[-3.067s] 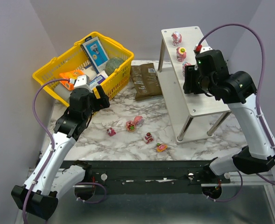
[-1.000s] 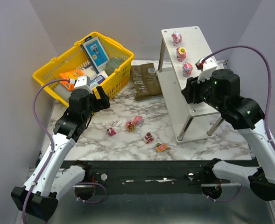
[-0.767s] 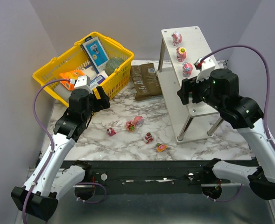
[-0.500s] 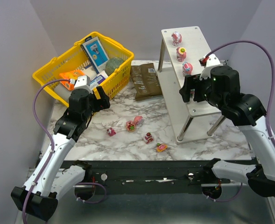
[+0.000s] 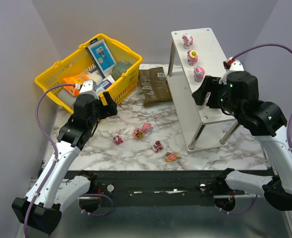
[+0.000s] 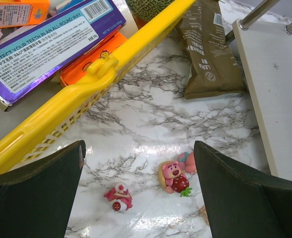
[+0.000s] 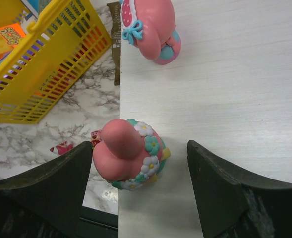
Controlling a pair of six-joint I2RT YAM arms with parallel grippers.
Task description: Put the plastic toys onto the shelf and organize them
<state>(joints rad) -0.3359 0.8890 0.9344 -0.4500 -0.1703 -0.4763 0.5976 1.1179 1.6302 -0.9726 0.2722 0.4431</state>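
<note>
The shelf stands at the right, with four pink toys in a row along its top board's left edge. My right gripper hovers open just near of the third one. In the right wrist view the fourth, flower-ringed pink toy stands at the board's edge between my spread fingers, with another toy beyond it. Several toys lie on the marble. My left gripper is open and empty above the table by the basket; two toys show below it.
A yellow basket of grocery boxes stands at the back left, its rim close to my left gripper. A brown packet lies between the basket and the shelf legs. The shelf's lower board is at the right.
My right gripper has turned a little and is still near the third toy, which stays standing on the top board. The left arm has not moved.
</note>
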